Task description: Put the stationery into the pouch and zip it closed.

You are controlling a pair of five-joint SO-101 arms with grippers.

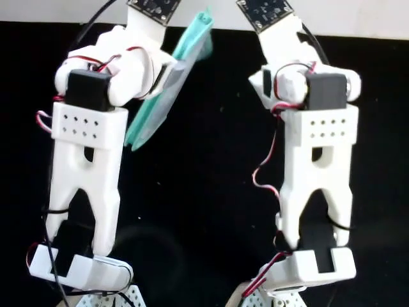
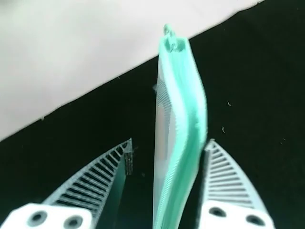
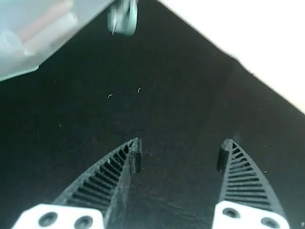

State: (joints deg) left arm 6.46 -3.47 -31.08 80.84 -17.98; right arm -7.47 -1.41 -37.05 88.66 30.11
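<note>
Left pincer (image 2: 169,143) apart, not clamped. Green pouch (image 2: 178,119) stands on edge between its fingers (image 2: 224,176): touches one, gap to other. From above, pouch tilted at 1 o'clock, by left arm. Right pincer (image 3: 181,143) apart, holds nothing, over black worktop (image 3: 181,90). Blurry stationery (image 3: 47,21) inside pouch.

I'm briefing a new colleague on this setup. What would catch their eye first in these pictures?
The teal pouch stands out first, edge-on between the left hand's spread fingers, near the black table's far edge. Beside it, the right hand hangs open and empty over the table.
</note>
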